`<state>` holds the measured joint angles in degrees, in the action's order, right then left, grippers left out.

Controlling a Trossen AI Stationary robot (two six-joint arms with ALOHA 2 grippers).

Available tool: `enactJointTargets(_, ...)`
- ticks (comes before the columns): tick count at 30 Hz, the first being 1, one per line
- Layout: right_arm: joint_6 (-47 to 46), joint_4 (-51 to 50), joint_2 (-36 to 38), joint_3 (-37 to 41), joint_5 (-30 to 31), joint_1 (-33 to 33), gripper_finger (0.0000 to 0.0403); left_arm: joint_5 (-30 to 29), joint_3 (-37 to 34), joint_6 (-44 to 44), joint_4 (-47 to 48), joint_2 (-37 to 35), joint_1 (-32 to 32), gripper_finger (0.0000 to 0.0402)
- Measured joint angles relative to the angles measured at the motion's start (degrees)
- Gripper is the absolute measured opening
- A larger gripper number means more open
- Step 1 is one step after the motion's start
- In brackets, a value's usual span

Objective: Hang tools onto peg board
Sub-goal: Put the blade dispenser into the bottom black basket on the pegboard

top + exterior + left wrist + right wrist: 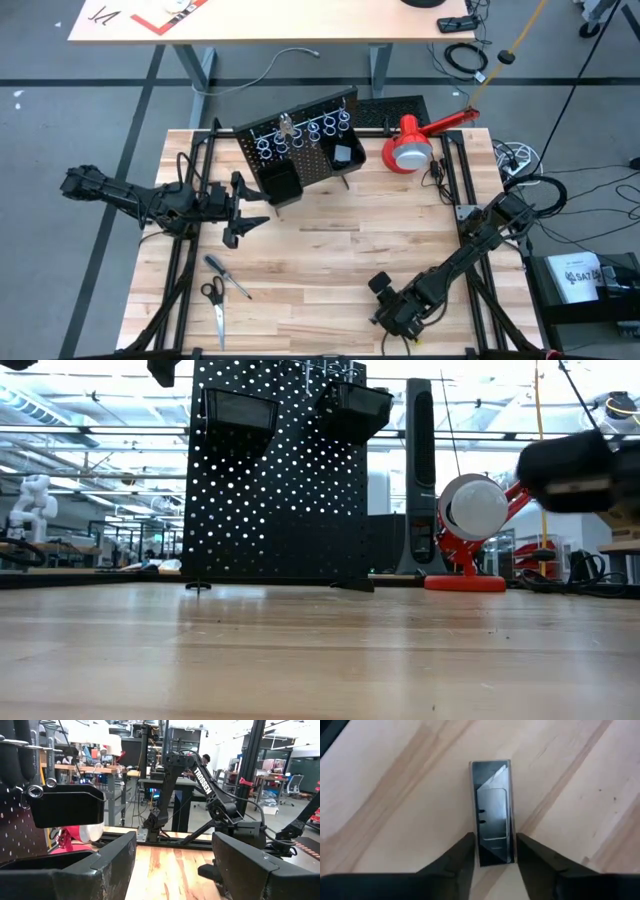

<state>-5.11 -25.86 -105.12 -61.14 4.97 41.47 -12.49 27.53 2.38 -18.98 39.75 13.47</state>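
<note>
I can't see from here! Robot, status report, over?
Right gripper straddling small metal piece on table. Left gripper open beside peg board. Nothing blocking.

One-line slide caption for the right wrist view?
Right gripper straddling a small clear-cased metal piece lying flat on the wooden table.

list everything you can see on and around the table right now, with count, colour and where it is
peg board: one, black, upright at table's far middle
wrenches: a row, silver, on the peg board
box bins: two, black, on the peg board
lamp: one, red and white, far right
scissors: one, black-handled, near left
screwdriver: one, thin, beside the scissors
metal piece: one, dark and shiny, flat on the wood between the right pincer's fingers
left pincer: open, left of the peg board
right pincer: straddling the metal piece, near right
</note>
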Motion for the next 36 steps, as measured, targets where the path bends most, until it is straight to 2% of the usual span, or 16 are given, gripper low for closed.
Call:
enactJointTargets(3,1.7,1.83,-0.32,0.09,-2.72,-1.06,0.0179,0.0,0.0,-0.09,-0.06,0.0,0.0,0.027)
enactJointTargets(5,2.02,2.44,-0.85,0.03,-3.68,-1.53,0.0184,0.0,0.0,0.17,-0.17,0.0,0.0,0.027)
enactJointTargets(7,2.28,2.85,-1.69,-0.12,-4.36,-1.86,0.0172,0.0,0.0,0.19,-0.25,0.0,0.0,0.027)
enactJointTargets(12,4.59,3.84,-3.28,-0.18,-5.52,-2.42,0.0102,0.0,0.0,0.28,-0.19,0.0,0.0,0.027)
enactJointTargets(21,4.55,1.91,-1.25,-0.04,-5.14,-5.3,0.0102,0.0,0.0,-0.07,-0.17,0.0,0.0,0.027)
enactJointTargets(31,10.91,-3.87,2.15,-4.12,11.31,-10.07,0.0102,0.0,0.0,0.19,0.06,0.0,0.0,0.027)
enactJointTargets(36,17.82,-9.75,4.21,-10.6,22.28,-13.26,0.0102,0.24,0.0,0.21,0.0,0.0,0.0,0.027)
